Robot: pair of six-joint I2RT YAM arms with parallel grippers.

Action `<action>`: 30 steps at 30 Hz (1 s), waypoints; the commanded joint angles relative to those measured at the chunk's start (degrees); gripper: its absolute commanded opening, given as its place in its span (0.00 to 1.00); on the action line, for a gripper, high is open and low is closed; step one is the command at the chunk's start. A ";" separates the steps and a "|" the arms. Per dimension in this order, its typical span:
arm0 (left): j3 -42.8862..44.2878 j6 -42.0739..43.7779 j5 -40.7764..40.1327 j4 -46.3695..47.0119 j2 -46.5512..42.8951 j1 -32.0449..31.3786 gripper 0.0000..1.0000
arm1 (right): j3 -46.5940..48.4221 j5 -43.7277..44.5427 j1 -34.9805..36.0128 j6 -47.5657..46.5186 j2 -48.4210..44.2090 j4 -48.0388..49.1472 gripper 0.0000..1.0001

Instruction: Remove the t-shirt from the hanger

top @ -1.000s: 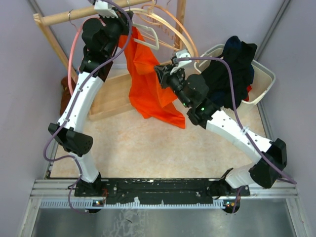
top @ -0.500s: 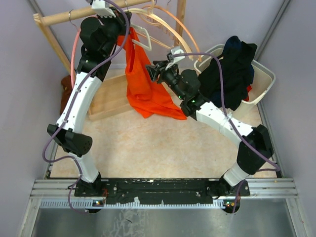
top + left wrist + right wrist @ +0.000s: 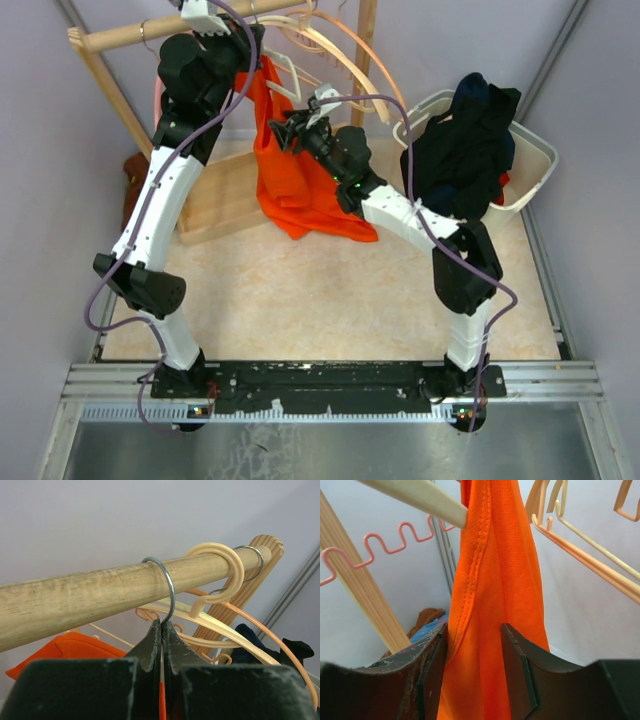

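An orange t-shirt (image 3: 290, 180) hangs from a cream hanger (image 3: 285, 72) on the wooden rod (image 3: 120, 35) at the back left. My left gripper (image 3: 245, 40) is shut on the hanger's metal hook (image 3: 170, 587) just under the rod (image 3: 75, 600), with the fingertips (image 3: 162, 630) pressed together on the wire. My right gripper (image 3: 283, 128) is open, and the bunched orange shirt (image 3: 495, 580) hangs between its fingers (image 3: 432, 665). The cloth touches the left finger. A cream hanger arm (image 3: 420, 495) crosses above.
Several empty cream and orange hangers (image 3: 350, 60) hang on the rod to the right. A pink wavy hanger (image 3: 395, 540) is on the left. A white basket (image 3: 530, 165) piled with dark clothes stands back right. A wooden crate (image 3: 225, 195) sits under the shirt.
My right arm has swung left and back, bringing its open gripper around the upper part of the shirt. The shirt hangs more bunched. My left gripper stays on the hook.
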 commanded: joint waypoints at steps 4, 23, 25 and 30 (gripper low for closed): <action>0.91 -1.18 2.65 -0.96 -3.16 -0.03 0.00 | 9.36 1.20 -1.10 -0.07 5.93 7.97 0.37; -0.32 -4.67 5.23 -1.57 -4.23 1.36 0.00 | 35.14 3.66 -1.36 1.66 27.42 4.37 0.00; 0.12 -4.97 5.49 -2.01 -4.13 1.37 0.00 | 37.35 3.88 -1.44 2.20 29.11 2.86 0.00; 0.79 -5.70 6.66 -2.91 -3.95 1.45 0.00 | 40.97 4.46 -1.54 2.91 32.07 1.61 0.00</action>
